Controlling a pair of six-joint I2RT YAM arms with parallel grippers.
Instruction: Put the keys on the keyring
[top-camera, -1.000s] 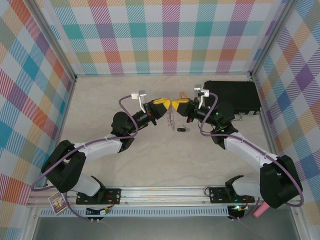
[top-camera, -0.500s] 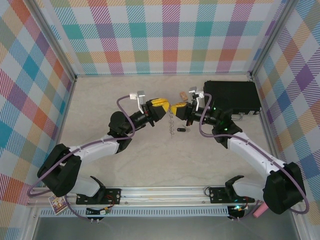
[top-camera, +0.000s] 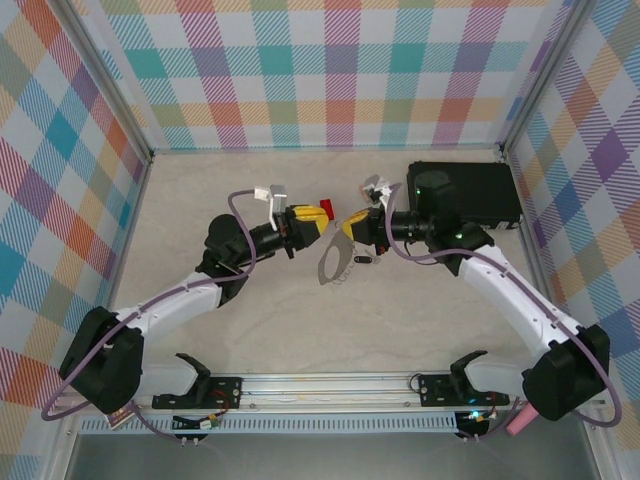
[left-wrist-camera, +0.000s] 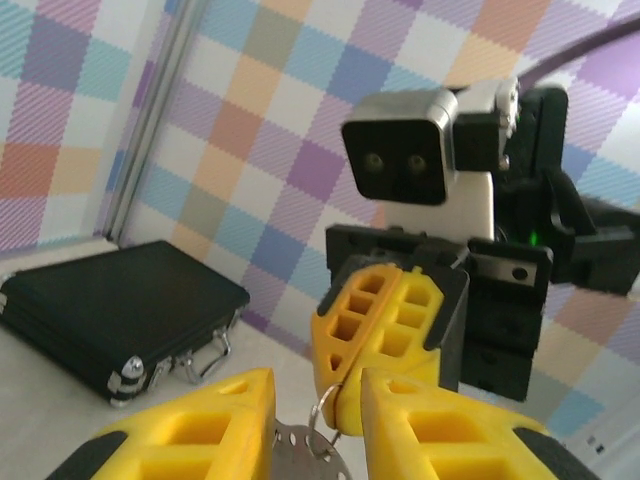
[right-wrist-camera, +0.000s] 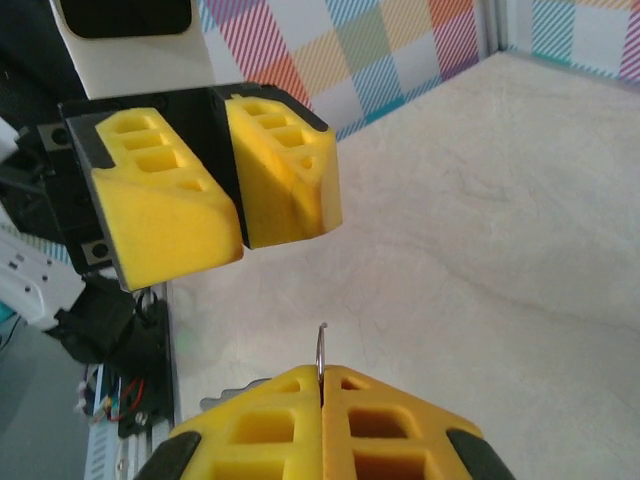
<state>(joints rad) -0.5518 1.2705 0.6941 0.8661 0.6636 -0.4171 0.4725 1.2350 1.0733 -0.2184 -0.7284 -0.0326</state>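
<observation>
Pinching keyring (top-camera: 336, 262), right claw (top-camera: 348, 228) clamped, left claw (top-camera: 326, 224) ajar

1. Our left gripper (left-wrist-camera: 316, 425) sits at the bottom edge, its two yellow fingers (left-wrist-camera: 190, 425) parted with a gap between them.
2. In that gap we see the keyring (left-wrist-camera: 298, 447), grey and perforated, with a small wire loop (left-wrist-camera: 322, 408) at its top.
3. Facing us is the right gripper (left-wrist-camera: 360, 365), its yellow fingers pressed together and their tips closed on that wire loop.
4. Above it we see a pale camera box (left-wrist-camera: 420, 160) with a dark face.
5. At left a black case (left-wrist-camera: 110, 305) lies flat on the pale table (left-wrist-camera: 40, 420), its silver latches (left-wrist-camera: 130, 372) towards us.
6. A plaid wall (left-wrist-camera: 250, 120) stands behind.
</observation>
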